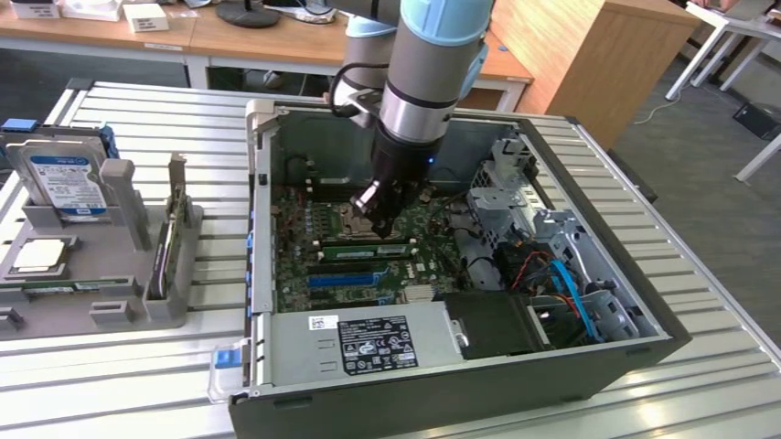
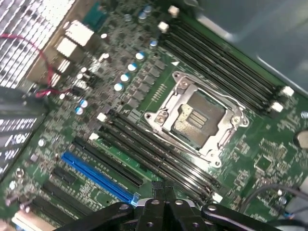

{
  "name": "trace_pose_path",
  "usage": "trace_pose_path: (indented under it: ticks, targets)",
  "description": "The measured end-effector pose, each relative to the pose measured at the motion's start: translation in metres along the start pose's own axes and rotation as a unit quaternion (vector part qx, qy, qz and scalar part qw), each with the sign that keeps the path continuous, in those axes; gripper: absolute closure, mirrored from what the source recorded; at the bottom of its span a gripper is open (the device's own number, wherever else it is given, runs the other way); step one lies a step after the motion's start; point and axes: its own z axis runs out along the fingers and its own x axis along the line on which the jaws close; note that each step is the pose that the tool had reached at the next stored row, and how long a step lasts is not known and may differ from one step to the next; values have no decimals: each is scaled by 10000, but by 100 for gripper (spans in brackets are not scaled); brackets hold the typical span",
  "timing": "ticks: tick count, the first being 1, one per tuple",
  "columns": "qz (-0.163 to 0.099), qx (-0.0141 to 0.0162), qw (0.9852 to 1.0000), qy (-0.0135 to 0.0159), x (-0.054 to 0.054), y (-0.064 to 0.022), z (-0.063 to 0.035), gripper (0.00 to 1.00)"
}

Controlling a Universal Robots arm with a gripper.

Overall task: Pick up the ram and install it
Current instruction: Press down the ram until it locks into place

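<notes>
The ram (image 1: 364, 245) is a thin green stick lying along one of the memory slots of the motherboard inside the open computer case (image 1: 635, 343). My gripper (image 1: 388, 224) reaches down into the case with its tips right over the ram's end; whether they touch it I cannot tell. In the wrist view the gripper (image 2: 162, 195) is shut with nothing between its fingers. It hangs over the row of long black memory slots (image 2: 144, 149) beside the CPU socket (image 2: 195, 118).
A grey fixture (image 1: 49, 302) at the exterior view's left holds a hard drive (image 1: 68, 183) and an upright card (image 1: 165, 247). Inside the case, the power supply (image 1: 366, 343) sits at the front. A drive cage with blue cables (image 1: 561, 274) stands at the right.
</notes>
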Motion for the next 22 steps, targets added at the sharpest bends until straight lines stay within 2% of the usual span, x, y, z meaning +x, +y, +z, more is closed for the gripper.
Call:
trace_pose_path:
  ticks: [5,8,11,15,19,22]
  targets:
    - [455,1,9990,-4,0,0,3,89]
    - [727,2,9974,-6,0,0,5,89]
    - [1001,3,9950,-8,0,0,7,89]
    - [1358,4,9907,-12,0,0,9,89]
    - [1719,5,9851,-14,0,0,11,89]
    - [1992,6,9800,-17,0,0,13,89]
